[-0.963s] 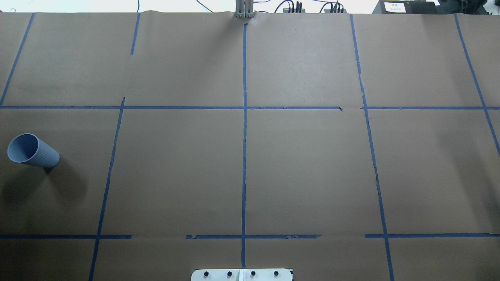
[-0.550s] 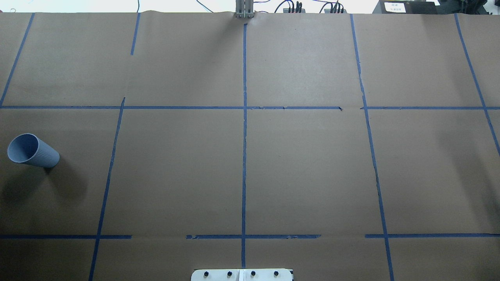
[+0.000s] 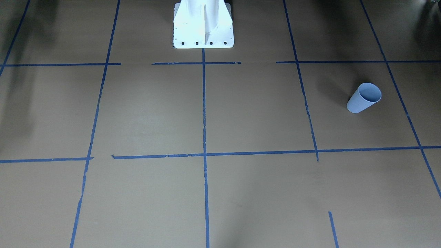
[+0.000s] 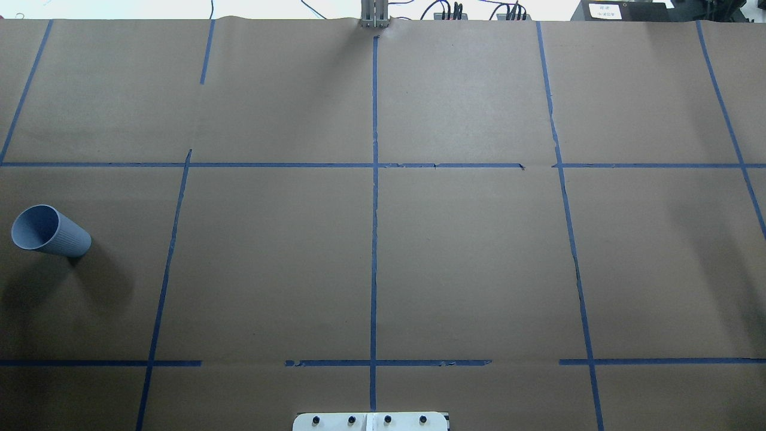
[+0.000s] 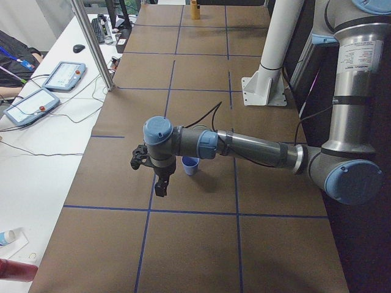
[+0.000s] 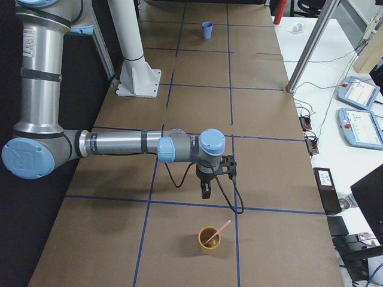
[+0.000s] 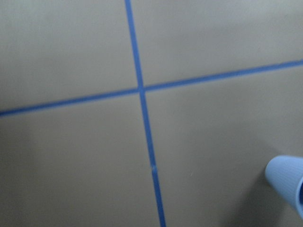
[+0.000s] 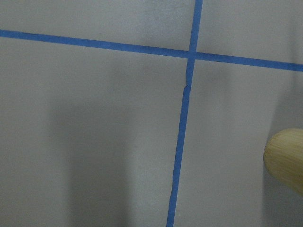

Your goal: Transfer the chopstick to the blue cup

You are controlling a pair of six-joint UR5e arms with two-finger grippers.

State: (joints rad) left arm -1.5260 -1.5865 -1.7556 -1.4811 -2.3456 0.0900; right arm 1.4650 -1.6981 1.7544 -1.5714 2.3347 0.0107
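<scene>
The blue cup [image 4: 51,232] stands upright at the table's left end; it also shows in the front-facing view [image 3: 363,98], the left side view [image 5: 190,165] and the left wrist view [image 7: 286,182]. A pale pink chopstick [image 6: 218,232] leans in a tan cup [image 6: 209,239] at the table's right end. My left gripper [image 5: 160,189] hangs above the table just beside the blue cup. My right gripper [image 6: 206,191] hangs above the table a short way from the tan cup [image 8: 286,161]. Both grippers show only in the side views, so I cannot tell whether they are open or shut.
The white robot pedestal [image 3: 203,24] stands at the table's near middle edge. Blue tape lines [image 4: 374,239] grid the brown paper cover. A metal post [image 5: 91,43] and teach pendants [image 6: 359,113] stand on the white side table beyond the far edge.
</scene>
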